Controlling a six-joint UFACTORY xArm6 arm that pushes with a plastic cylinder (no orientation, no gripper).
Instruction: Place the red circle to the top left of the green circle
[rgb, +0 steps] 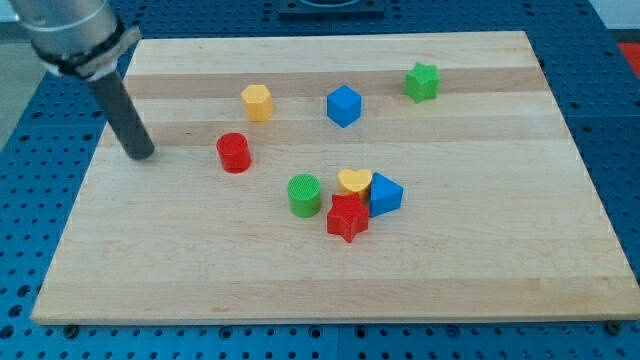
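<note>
The red circle (234, 152) stands on the wooden board (200, 260), up and to the left of the green circle (304, 194), with a clear gap between them. My tip (140, 154) rests on the board to the left of the red circle, well apart from it and touching no block.
A yellow hexagon block (257, 102) and a blue cube (343, 105) sit above the circles. A green star (422, 82) is at the top right. A yellow heart (354, 182), a red star (347, 217) and a blue block (385, 194) cluster right of the green circle.
</note>
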